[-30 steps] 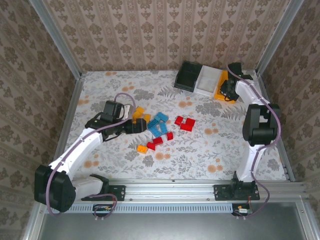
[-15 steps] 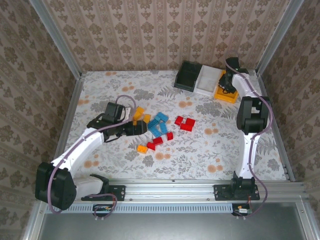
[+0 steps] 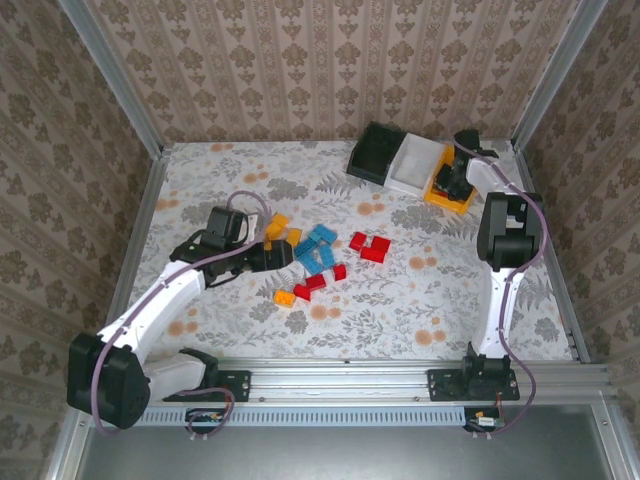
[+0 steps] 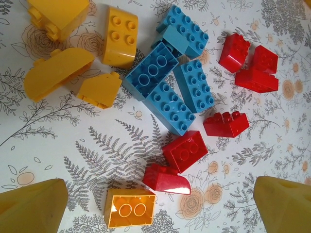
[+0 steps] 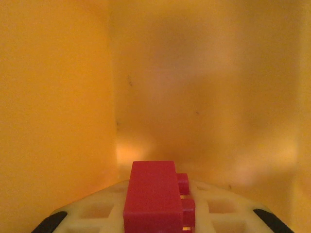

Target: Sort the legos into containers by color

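Within orange tray (image 5: 209,97), red lego (image 5: 150,194) (gripped)

orange-yellow tray (image 3: 438,193): far right corner of the table, partly covered by the right gripper (image 3: 456,176)
red brick (image 5: 153,196): cut by bottom edge; grip unclear
left gripper (image 4: 158,208): fingertips (image 4: 34,206) cropped at bottom corners
yellow brick (image 4: 58,14): cut by top edge

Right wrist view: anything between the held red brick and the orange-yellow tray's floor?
Nothing visible. The red brick sits in the right gripper, and the orange-yellow tray surface ahead of it is bare. The top view puts that gripper right over the same tray.
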`<control>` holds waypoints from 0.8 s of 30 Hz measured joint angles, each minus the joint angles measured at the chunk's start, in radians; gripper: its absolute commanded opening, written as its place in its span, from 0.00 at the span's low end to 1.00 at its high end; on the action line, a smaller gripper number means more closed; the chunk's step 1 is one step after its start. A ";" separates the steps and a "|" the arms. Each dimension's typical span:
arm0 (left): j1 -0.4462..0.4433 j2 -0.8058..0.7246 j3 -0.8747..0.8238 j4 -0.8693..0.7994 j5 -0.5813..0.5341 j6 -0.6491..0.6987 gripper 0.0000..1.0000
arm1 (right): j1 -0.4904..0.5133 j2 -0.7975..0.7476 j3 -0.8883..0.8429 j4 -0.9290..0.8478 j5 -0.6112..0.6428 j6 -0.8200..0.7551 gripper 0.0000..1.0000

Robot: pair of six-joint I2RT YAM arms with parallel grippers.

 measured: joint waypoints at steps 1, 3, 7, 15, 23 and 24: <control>0.000 -0.003 -0.002 0.000 0.000 0.000 1.00 | 0.002 -0.001 -0.019 -0.001 -0.011 -0.007 0.12; 0.000 -0.011 -0.006 0.000 0.000 -0.001 1.00 | 0.009 -0.016 -0.055 0.007 -0.026 -0.025 0.12; 0.000 -0.028 -0.016 0.000 0.000 -0.011 1.00 | 0.031 -0.060 -0.122 0.025 -0.048 -0.045 0.07; 0.000 -0.052 -0.031 0.000 0.000 -0.023 1.00 | 0.148 -0.086 -0.164 0.034 -0.055 -0.078 0.06; 0.001 -0.091 -0.049 -0.003 0.000 -0.023 1.00 | 0.294 -0.086 -0.164 0.033 -0.074 -0.102 0.06; 0.003 -0.097 -0.051 -0.005 0.000 -0.023 1.00 | 0.310 -0.086 -0.164 0.032 -0.074 -0.101 0.07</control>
